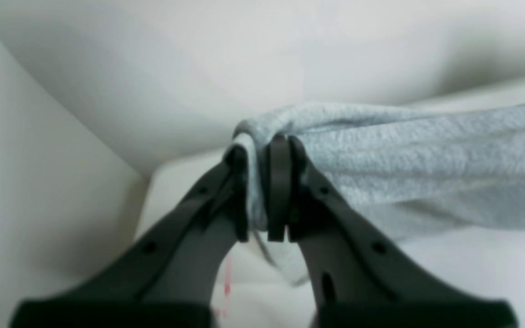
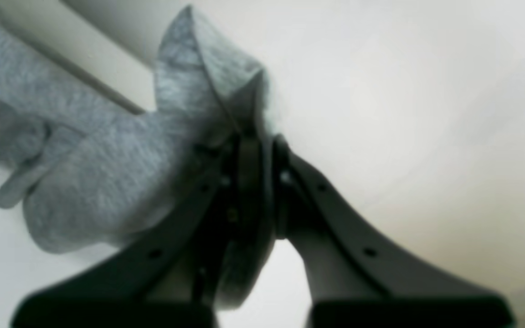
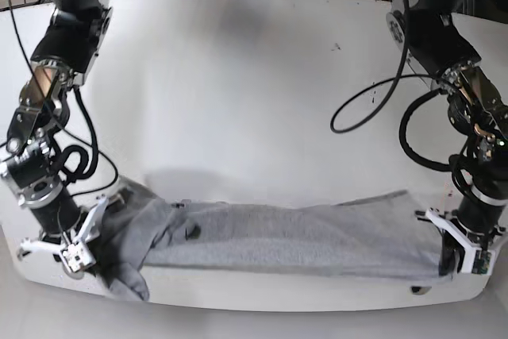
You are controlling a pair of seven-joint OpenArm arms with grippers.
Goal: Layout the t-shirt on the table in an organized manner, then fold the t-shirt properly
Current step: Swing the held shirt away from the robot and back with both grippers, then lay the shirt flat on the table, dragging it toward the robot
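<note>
Glossy white tabletop [image 3: 238, 77] fills the base view; dark cables lie beyond its far edge. Heather-grey t-shirt [image 3: 302, 240] is held stretched in a band in the air above the near edge. Left claw [image 1: 262, 191] is clamped on one end of the fabric, right claw [image 2: 262, 191] on the bunched opposite end.

One t-shirt [image 3: 278, 240] is held in the air above one worktop [image 3: 238, 77]. Two arms are in view, each with one end effector: left [image 1: 262, 191], right [image 2: 262, 187].
</note>
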